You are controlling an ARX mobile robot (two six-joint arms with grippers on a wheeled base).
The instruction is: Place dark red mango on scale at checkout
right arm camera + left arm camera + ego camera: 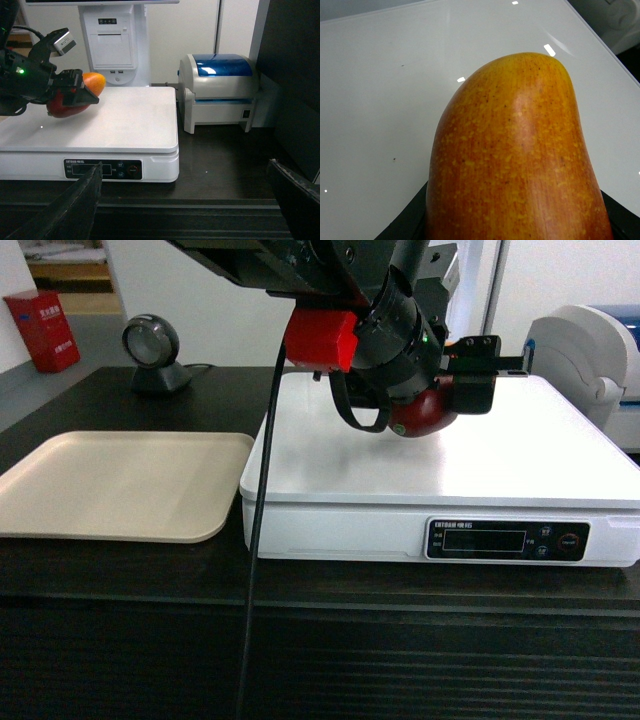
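We see the left gripper [455,380] clamped on the dark red mango [425,412], which it holds just above the white platform of the scale [520,465]; contact with the platform cannot be judged. In the left wrist view the mango's orange-yellow end [520,150] fills the frame over the glossy platform. The scale stands on the checkout [120,570], beside a beige tray [120,485]. The right gripper's fingers [75,205] stand wide apart, holding nothing.
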